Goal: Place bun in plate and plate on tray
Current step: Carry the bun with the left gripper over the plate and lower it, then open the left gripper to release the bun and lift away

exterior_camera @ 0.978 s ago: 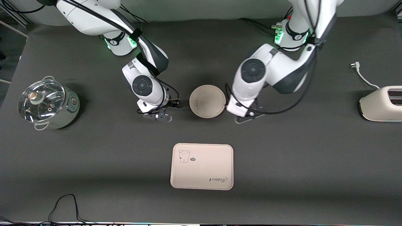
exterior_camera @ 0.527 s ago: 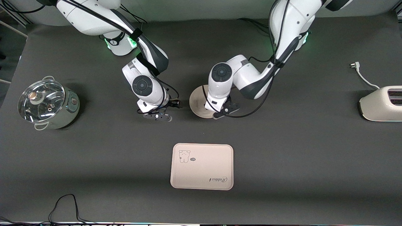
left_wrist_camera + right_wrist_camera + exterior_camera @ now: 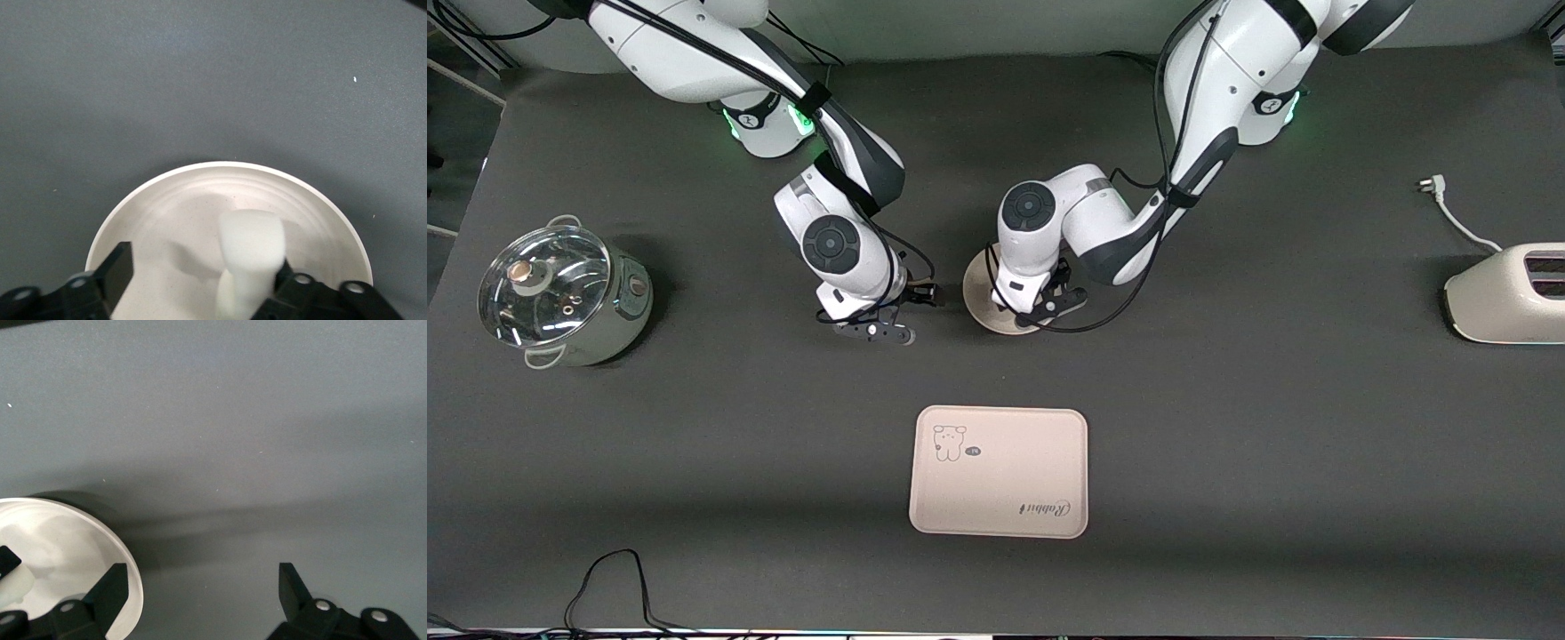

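Observation:
The round cream plate sits mid-table, mostly covered by my left arm. My left gripper is low over it. In the left wrist view the jaws stand open over the plate. The white bun stands on end in the plate against one finger, apart from the other finger. My right gripper is open and empty well above the table beside the plate, toward the right arm's end. Its wrist view shows the plate's rim. The printed tray lies nearer the front camera.
A steel pot with a glass lid stands at the right arm's end. A white toaster and its loose plug cord are at the left arm's end. A black cable lies at the table's front edge.
My left arm swung from beside the plate to over it, toward the right arm's end, and now covers most of the plate. The right arm, plate and tray have not moved.

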Controlling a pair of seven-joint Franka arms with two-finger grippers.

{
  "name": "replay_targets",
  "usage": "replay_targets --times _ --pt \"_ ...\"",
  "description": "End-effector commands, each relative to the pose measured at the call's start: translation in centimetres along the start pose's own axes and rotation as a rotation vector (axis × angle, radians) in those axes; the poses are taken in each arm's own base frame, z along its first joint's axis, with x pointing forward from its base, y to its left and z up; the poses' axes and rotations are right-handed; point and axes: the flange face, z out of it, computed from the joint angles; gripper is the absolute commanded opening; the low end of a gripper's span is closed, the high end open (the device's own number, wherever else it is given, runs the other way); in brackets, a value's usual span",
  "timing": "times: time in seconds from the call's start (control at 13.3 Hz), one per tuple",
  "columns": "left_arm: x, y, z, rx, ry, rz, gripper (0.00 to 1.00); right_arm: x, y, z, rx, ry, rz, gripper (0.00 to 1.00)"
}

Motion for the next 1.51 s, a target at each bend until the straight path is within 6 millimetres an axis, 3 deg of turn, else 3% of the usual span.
replay_targets --times 0.0,0.38,0.6,0.75,0.9,1.05,1.28,1.43 --pt "-0.3 0.1 -0.5 0.009 0.025 -0.016 1.0 -0.2 -0.3 0.3 0.001 0.024 -0.012 1.0" --pt "-3.0 0.4 -1.5 0.038 0.012 -0.042 1.0 -0.2 -0.3 0.4 0.002 0.025 -0.012 1.0" --pt "-3.1 0.4 -1.5 0.038 0.011 -0.048 1.0 -0.2 -0.6 0.4 0.02 0.034 -0.005 1.0" --pt "-2.1 0.3 -2.4 0.027 0.018 -0.053 1.0 -1.5 -2.6 1.5 0.051 0.048 -0.03 1.0" --pt "2.1 -0.7 -5.1 -0.005 0.045 -0.072 1.0 -3.2 -4.6 3.1 0.104 0.081 -0.072 1.0" --pt "6.9 -3.2 -8.8 0.006 0.079 -0.036 1.0 -3.6 -4.2 4.8 0.146 0.11 -0.088 1.0" --pt "15.4 -9.4 -14.3 0.005 0.052 0.032 1.0 -4.3 -4.8 5.9 0.17 0.126 -0.105 1.0" --pt "21.0 -15.4 -17.6 0.013 0.011 0.107 1.0 -4.7 -5.2 7.0 0.182 0.122 -0.11 1.0"
